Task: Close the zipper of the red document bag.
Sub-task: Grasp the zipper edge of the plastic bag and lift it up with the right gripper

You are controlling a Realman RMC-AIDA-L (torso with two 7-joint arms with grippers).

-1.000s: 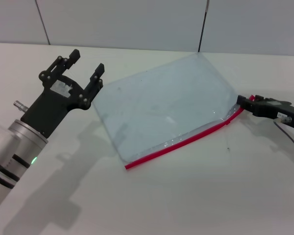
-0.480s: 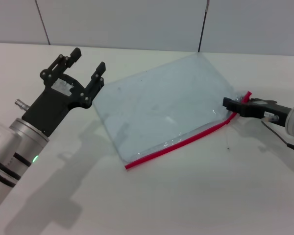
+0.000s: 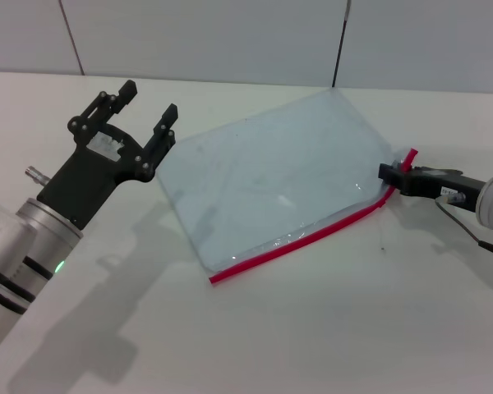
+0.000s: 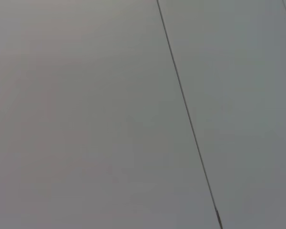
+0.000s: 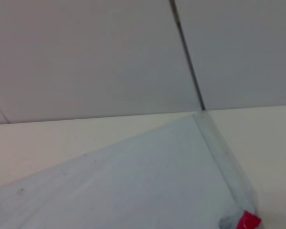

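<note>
The red document bag (image 3: 271, 176) lies flat on the white table, a translucent pale blue-grey pouch; it also fills the lower part of the right wrist view (image 5: 133, 186). Its zipper (image 3: 304, 238) is a red strip along the near long edge, and the right end curls up beside the corner, where a red bit (image 5: 249, 220) shows. My right gripper (image 3: 388, 173) sits low at that right corner, its fingers closing on the zipper's end. The slider itself is hidden. My left gripper (image 3: 149, 99) hovers open above the table just left of the bag, holding nothing.
A grey panelled wall (image 3: 230, 37) with a dark seam (image 4: 186, 114) rises behind the table; the left wrist view holds nothing else. Bare white tabletop (image 3: 312, 336) spreads in front of the bag.
My right gripper has shifted left toward the bag's corner, and the zipper's right end now bends upward. The left arm has barely moved.
</note>
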